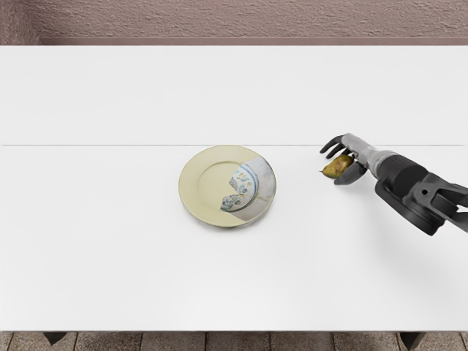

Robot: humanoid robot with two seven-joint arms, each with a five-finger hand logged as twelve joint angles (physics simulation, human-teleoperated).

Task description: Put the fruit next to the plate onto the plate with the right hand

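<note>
A pale yellow plate (199,184), with a grey-blue patterned patch across its right side, lies near the middle of the white table (110,241), roughly midway between the far and near edges. A yellow-brown pear (336,169) sits to the plate's right, apart from its rim and closer to the table's right edge, its narrow stem end pointing toward the plate. The right hand (351,158), on a dark arm entering from the right edge, wraps around the pear, with dark fingers (333,144) curled over its top and far side. Whether the pear rests on the table or is raised off it cannot be told.
</note>
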